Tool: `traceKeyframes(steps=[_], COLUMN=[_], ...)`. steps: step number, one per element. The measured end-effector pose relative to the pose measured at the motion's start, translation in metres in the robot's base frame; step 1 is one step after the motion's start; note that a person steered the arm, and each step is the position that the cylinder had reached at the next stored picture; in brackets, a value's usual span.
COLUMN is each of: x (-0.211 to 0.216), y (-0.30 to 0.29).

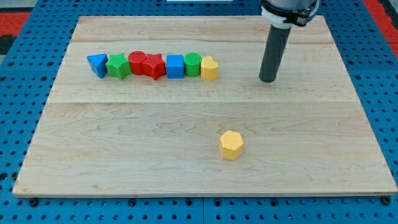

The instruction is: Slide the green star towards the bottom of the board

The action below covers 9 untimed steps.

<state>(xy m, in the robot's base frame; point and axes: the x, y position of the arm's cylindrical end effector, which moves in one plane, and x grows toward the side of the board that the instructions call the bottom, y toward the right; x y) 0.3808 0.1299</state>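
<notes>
The green star (pixel 118 66) lies in a row of blocks at the view's upper left, between a blue triangle (pixel 97 64) on its left and a red cylinder (pixel 137 62) on its right. My tip (pixel 268 79) rests on the board far to the right of the row, well apart from every block. The rod above it rises out of the view's top.
The row continues rightward with a red star (pixel 153 66), a blue cube (pixel 175 66), a green cylinder (pixel 193 64) and a yellow heart (pixel 209 68). A yellow hexagon (pixel 231 145) sits alone lower down. The wooden board (pixel 311 155) lies on a blue perforated base.
</notes>
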Motion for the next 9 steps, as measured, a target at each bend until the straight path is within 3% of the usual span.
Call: traceKeyframes(steps=[3, 4, 7, 9], x=[-0.067, -0.059, 0.032, 0.056], y=[-0.084, -0.135, -0.142, -0.193])
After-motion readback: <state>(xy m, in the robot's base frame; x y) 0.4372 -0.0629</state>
